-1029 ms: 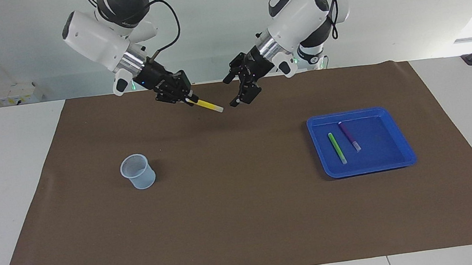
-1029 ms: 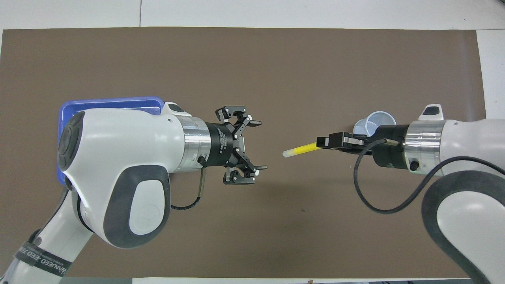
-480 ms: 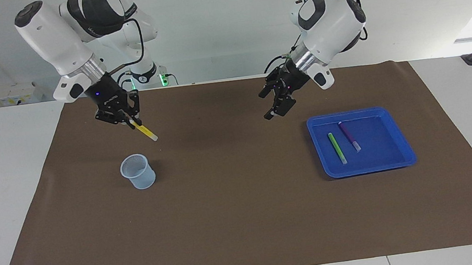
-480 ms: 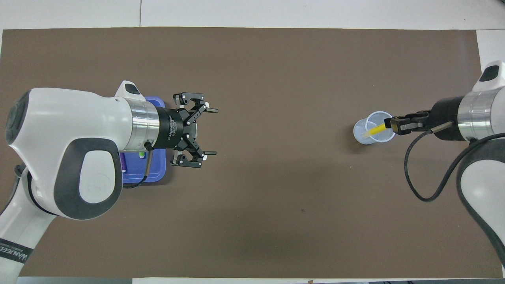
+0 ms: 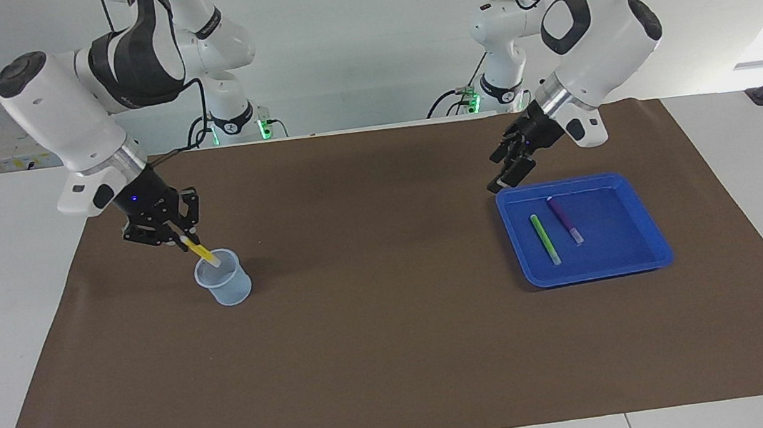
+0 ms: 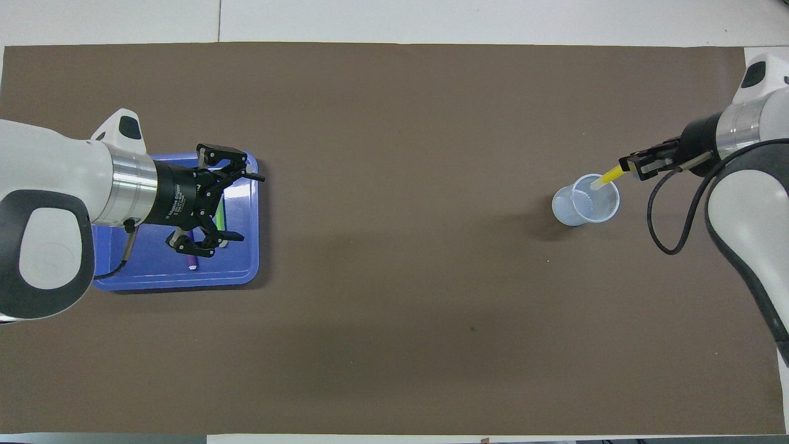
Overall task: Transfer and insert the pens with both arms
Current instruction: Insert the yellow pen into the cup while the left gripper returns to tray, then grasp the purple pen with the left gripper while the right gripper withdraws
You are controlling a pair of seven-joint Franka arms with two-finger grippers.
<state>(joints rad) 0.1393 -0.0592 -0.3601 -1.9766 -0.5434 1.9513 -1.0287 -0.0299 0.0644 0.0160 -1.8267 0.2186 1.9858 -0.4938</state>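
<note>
Brown paper covers most of a white table [image 5: 3, 300], and all the work happens on it. Toward the right arm's end stands a clear plastic cup [image 5: 224, 278]. The right gripper [image 5: 176, 239] is closed tight on the yellow pen [image 5: 201, 252] and holds it slanted, pale tip down, right at the rim of the cup. The tip looks like it is just going in, but the pen is not dropped yet. So the first pen is almost done, I think. Toward the left arm's end sits a blue tray [image 5: 650, 241] with two more pens lying flat in it, side by side but not touching: the green pen [image 5: 545, 239] and the purple pen [image 5: 565, 220]. Both are waiting for their turn. The left gripper [image 5: 509, 169] hangs over the edge of the tray nearest the cup with its fingers spread wide and nothing in them. It looks ready to go down for a pen. Nothing lies on the paper between the tray and the cup. The cup looks light, so a bump from the pen might tip it.
</note>
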